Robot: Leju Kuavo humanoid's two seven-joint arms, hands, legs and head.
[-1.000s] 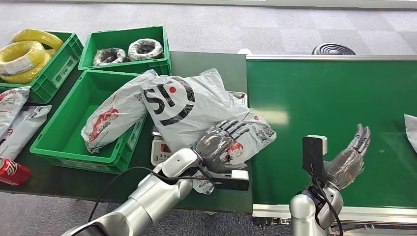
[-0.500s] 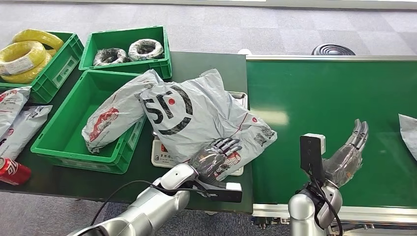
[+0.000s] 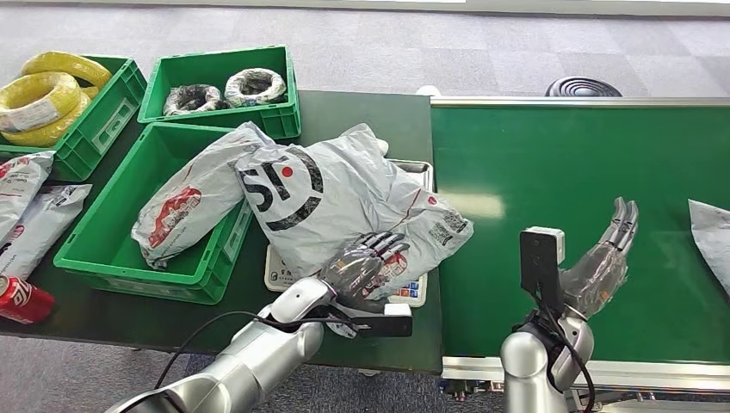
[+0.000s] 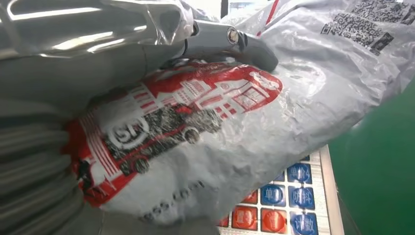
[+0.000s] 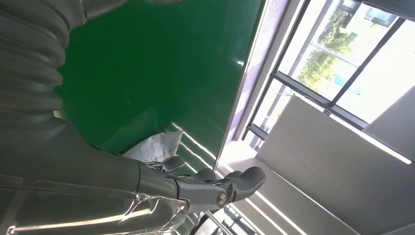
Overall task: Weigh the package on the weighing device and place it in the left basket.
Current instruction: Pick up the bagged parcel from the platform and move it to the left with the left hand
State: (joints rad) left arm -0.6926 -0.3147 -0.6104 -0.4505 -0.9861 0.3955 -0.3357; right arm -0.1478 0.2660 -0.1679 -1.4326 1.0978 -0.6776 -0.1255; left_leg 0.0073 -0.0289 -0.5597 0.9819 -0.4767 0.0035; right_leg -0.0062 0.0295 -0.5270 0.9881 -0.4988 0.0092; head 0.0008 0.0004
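Note:
A large grey plastic package [image 3: 336,202] with a black ring logo lies over the white scale [image 3: 415,291], its left end reaching past the rim of the green left basket [image 3: 103,249]. My left hand [image 3: 363,262] grips the package's near corner, fingers on top. In the left wrist view the thumb [image 4: 235,41] presses the package [image 4: 235,122] against the hand, above the scale's red and blue keys [image 4: 288,196]. My right hand [image 3: 603,267] hovers open over the green conveyor belt [image 3: 559,163], holding nothing.
Another grey package [image 3: 185,202] lies in the left basket. Behind it stand a bin of black-and-white coils [image 3: 224,86] and a bin of yellow coils [image 3: 39,99]. More packages [image 3: 26,215] and a red can [image 3: 21,301] lie far left. A grey package [image 3: 710,232] sits at the belt's right edge.
My left hand has drawn the package left and nearer, uncovering more of the scale's keypad. The package on the belt has come further in from the right. My right hand shifted slightly left.

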